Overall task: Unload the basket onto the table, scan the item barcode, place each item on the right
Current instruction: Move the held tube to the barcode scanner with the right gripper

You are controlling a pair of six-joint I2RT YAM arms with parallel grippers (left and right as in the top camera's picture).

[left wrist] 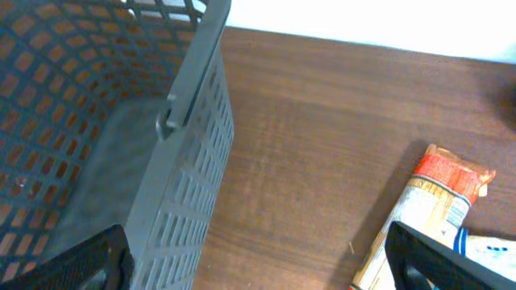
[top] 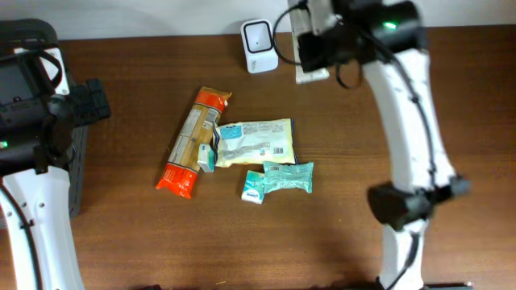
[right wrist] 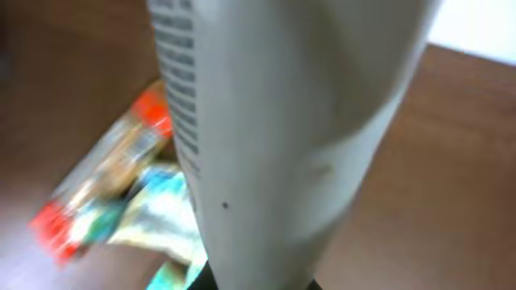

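**Right gripper clamped on one item, others waiting mid-table**

Evidently the right gripper sits at the upper middle of the overhead frame, its jaws pressed together on a pale grey-white object that fills the right wrist view — most likely an item to be scanned, gripped so that its barcode can be brought to the scanner. Just to its left in the overhead view stands a small white device at the table's far edge, the scanner itself.

Outward from there, the other items lie in a loose cluster at frame centre, well apart from the gripper: a long orange-ended pasta packet, a pale yellow pouch touching its right side, a teal packet below that, and a small white-and-teal box beside it. No barcode is plainly readable from here.

At the far left the left gripper hangs spread wide and empty beside a grey mesh basket — probably parked there to drop items in after scanning.
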